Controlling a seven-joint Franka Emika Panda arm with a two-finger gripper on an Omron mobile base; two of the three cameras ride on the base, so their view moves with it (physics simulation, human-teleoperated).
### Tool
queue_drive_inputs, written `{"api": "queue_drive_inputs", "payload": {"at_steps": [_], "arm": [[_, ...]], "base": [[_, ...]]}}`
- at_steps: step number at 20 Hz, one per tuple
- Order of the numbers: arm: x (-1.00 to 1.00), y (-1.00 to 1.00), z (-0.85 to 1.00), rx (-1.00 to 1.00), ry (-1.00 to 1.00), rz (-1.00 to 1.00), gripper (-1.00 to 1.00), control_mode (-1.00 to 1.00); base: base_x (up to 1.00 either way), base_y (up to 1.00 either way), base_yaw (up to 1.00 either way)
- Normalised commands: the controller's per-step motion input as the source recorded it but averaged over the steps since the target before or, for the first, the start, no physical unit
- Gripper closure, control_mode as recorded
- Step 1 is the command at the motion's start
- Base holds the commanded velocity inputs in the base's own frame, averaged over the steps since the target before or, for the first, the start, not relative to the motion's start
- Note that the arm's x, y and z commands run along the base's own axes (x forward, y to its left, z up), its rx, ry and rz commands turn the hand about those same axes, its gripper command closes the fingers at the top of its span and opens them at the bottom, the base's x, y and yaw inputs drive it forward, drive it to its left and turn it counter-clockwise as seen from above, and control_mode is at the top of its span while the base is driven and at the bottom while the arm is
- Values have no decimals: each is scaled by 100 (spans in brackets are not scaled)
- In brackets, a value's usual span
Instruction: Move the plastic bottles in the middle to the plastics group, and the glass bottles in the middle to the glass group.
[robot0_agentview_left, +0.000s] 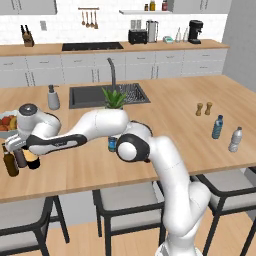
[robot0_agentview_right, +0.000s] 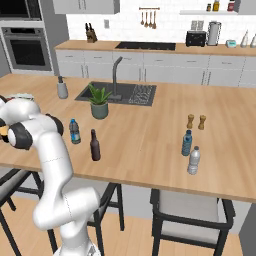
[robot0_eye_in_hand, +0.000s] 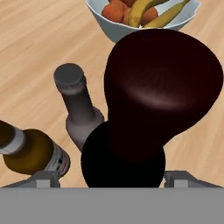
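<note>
When looking down from the hand, sees three glass bottles standing close together on the counter (robot0_agentview_left: 150, 170): one black wine bottle (robot0_eye_in_hand: 153, 109) straight below, between the finger tips; one grey-brown plain bottle (robot0_eye_in_hand: 81, 113) just beside it; one amber bottle (robot0_eye_in_hand: 33, 151) with a label beside that. Finds the gripper (robot0_eye_in_hand: 113, 177) spread wide about the wine bottle's top, with a gap showing on one side, so gripping nothing. Reaches far to the robot's left with the arm (robot0_agentview_left: 100, 127) bent at the elbow, forearm low and level, hand pointing down over that trio at the counter's left end. Just beyond the trio, meets one white fruit bowl (robot0_eye_in_hand: 118, 33) holding bananas and orange fruit. Toward the middle, counts two upright bottles near each other: one water bottle (robot0_agentview_right: 74, 131) with a blue band and one dark beer bottle (robot0_agentview_right: 94, 145). Behind these, notes one potted plant (robot0_agentview_right: 99, 102) before the sink (robot0_agentview_right: 120, 94). Far right, counts two plastic bottles side by side, one blue-tinted bottle (robot0_agentview_right: 187, 143) and one clear pale-capped bottle (robot0_agentview_right: 194, 160), with two small shakers (robot0_agentview_right: 196, 121) beyond.
</note>
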Motion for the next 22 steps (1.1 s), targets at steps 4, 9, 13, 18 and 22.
{"api": "queue_drive_inputs", "payload": {"at_steps": [4,9,13,18,22], "arm": [[0,0,5,0,0,0,-100,-100],[-4,-9,40,0,0,0,-100,-100],[-25,-51,38,1,0,-6,-100,-100],[-70,-80,-3,11,-4,-13,-100,-100],[-83,-95,6,11,-5,-8,-100,-100]], "base": [[0,0,0],[0,0,0],[0,0,0],[0,0,0],[0,0,0]]}}
